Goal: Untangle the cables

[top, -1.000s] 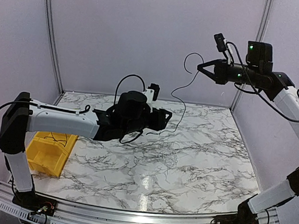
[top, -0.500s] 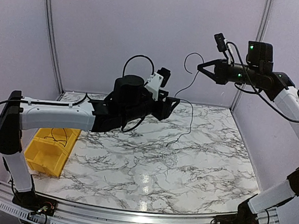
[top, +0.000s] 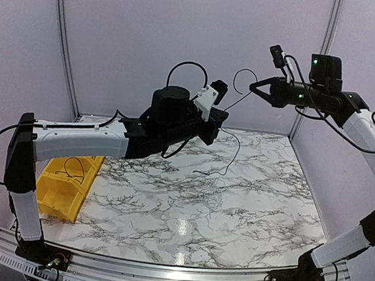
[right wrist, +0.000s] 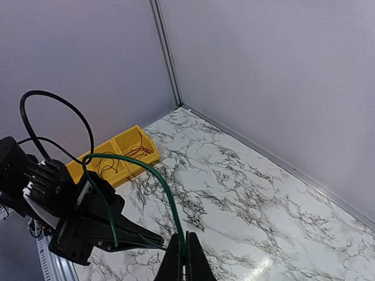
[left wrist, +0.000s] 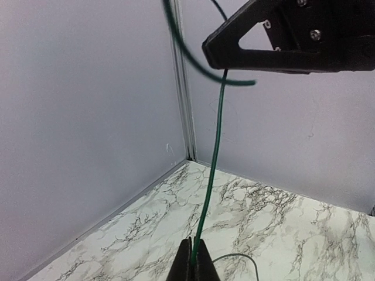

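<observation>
A thin green cable [left wrist: 212, 164] runs taut between my two grippers, high above the table. My left gripper [left wrist: 193, 264] is shut on it from below, with the strand rising out of the closed tips. The right gripper [right wrist: 186, 253] is shut on the same cable [right wrist: 161, 175] a short way further along, and the free end loops over it. In the top view the left gripper [top: 223, 119] sits just below and left of the right gripper [top: 251, 88]. The cable [top: 235, 150] hangs from them over the marble.
A yellow bin [top: 65, 184] with thin wires in it stands at the table's left edge, also seen as the yellow bin [right wrist: 126, 149]. Grey walls meet at the back corner post [left wrist: 184, 117]. The left arm's thick black cable [top: 188, 67] arcs above its wrist.
The left arm has risen and swung right, up to the right gripper. Its jaws, open before, have shut on the hanging cable. The right arm has barely moved.
</observation>
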You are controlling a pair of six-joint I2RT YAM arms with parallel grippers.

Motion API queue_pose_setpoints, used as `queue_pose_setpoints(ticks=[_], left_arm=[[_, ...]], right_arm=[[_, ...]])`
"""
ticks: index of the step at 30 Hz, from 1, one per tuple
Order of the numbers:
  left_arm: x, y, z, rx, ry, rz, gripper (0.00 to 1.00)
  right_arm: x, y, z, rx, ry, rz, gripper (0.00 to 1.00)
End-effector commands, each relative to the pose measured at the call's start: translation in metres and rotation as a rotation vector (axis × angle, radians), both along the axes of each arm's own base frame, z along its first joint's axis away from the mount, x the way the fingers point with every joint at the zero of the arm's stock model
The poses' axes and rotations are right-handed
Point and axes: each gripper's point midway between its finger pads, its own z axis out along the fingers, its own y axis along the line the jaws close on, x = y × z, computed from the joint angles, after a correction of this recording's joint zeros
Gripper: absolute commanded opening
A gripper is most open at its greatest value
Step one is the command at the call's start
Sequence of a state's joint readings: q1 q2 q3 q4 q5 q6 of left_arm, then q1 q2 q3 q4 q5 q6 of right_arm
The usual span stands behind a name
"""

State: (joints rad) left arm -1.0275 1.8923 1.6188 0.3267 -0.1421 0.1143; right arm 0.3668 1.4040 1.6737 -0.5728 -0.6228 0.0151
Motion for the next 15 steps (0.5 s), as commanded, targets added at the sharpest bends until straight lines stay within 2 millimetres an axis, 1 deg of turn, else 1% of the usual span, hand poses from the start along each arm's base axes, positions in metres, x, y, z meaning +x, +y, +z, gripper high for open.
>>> queue_pose_setpoints(ticks=[1, 3, 5, 6, 7, 8, 9, 10, 11, 12, 14, 15], left_arm=[[-0.009, 0.011, 0.011, 0.015, -0.015, -0.028, 0.00], [-0.014, 0.021, 0.023, -0.010, -0.004, -0.034, 0.00], [-0.015, 0.033, 0.029, -0.041, 0.030, -0.035, 0.00], [-0.014, 0.041, 0.032, -0.059, 0.048, -0.034, 0.00], [-0.013, 0.049, 0.035, -0.075, 0.068, -0.033, 0.00], [-0.011, 0.057, 0.034, -0.087, 0.095, -0.028, 0.00], [-0.008, 0.067, 0.032, -0.093, 0.130, -0.012, 0.00], [-0.004, 0.077, 0.026, -0.086, 0.162, 0.013, 0.00], [0.003, 0.091, 0.019, -0.068, 0.187, 0.052, 0.00], [0.005, 0.102, 0.011, -0.042, 0.207, 0.082, 0.00], [0.009, 0.128, -0.004, 0.007, 0.245, 0.160, 0.00], [0.010, 0.141, -0.011, 0.030, 0.264, 0.198, 0.00]], right_arm=[[0.029, -0.024, -0.021, -0.031, 0.049, -0.144, 0.00], [0.037, -0.028, -0.050, -0.069, 0.115, -0.182, 0.00], [0.033, -0.024, -0.086, -0.081, 0.216, -0.165, 0.01], [0.026, -0.020, -0.113, -0.091, 0.290, -0.140, 0.09], [0.018, -0.015, -0.128, -0.089, 0.338, -0.102, 0.20], [0.008, -0.008, -0.137, -0.075, 0.376, -0.052, 0.30], [0.000, -0.003, -0.138, -0.052, 0.393, -0.005, 0.38], [-0.006, 0.001, -0.134, -0.028, 0.393, 0.037, 0.45], [-0.009, 0.004, -0.127, -0.013, 0.383, 0.062, 0.48], [-0.010, 0.004, -0.120, -0.005, 0.364, 0.069, 0.51], [-0.008, -0.001, -0.108, -0.010, 0.313, 0.050, 0.57], [-0.006, -0.005, -0.105, -0.023, 0.288, 0.034, 0.58]])
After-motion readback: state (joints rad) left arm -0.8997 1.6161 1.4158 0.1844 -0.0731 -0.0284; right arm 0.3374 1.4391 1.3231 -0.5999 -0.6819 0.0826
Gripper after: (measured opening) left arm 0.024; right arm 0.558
